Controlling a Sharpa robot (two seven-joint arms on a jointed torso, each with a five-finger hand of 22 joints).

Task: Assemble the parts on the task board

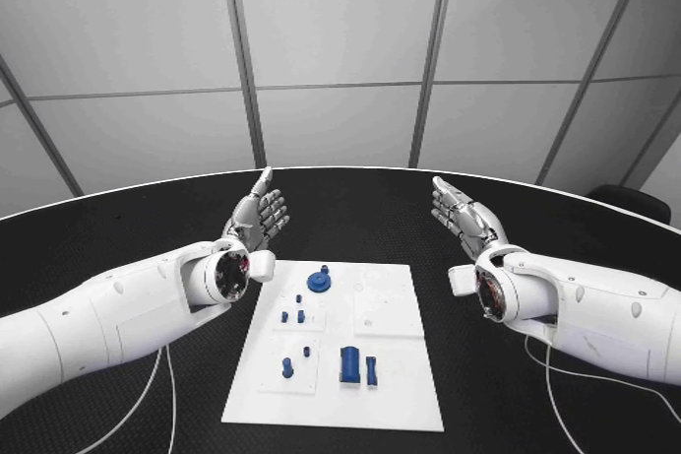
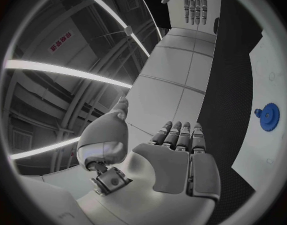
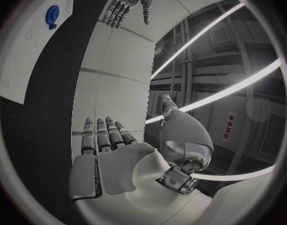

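Hands are both just hanging in the air above the black worktop [image 1: 142,218], nothing in either of them. The left hand [image 1: 259,218] is sitting at about 10 o'clock from the task board [image 1: 340,344], fingers stretched out straight and side by side, thumb held apart, palm facing inward toward the other one. The right hand [image 1: 463,221] is mirroring it at about 2 o'clock from the board, same deal: fingers extended and apart from the thumb, gripping nothing. Both are well apart from the board and from each other.

The task board is lying flat in the middle of the worktop, between the two white arms. On it, a round blue gear-like part [image 1: 321,280] is sitting near the far edge, around 12 o'clock on the plate. Just nearer than that, a few tiny blue parts [image 1: 294,312] are clustering on the left half. Down toward 6 o'clock a bigger blue cylinder [image 1: 349,363] is standing next to a thinner blue pin [image 1: 372,371], with two more small blue bits [image 1: 292,364] just to their 9 o'clock side. I can't tell whether any of the small ones are seated in holes or just lying loose.

The left wrist view is showing the same gear-like part [image 2: 268,117] on the white plate [image 2: 271,65] off beside the open palm [image 2: 181,170], and the right wrist view is catching it too [image 3: 53,16], well apart from that hand [image 3: 118,170].
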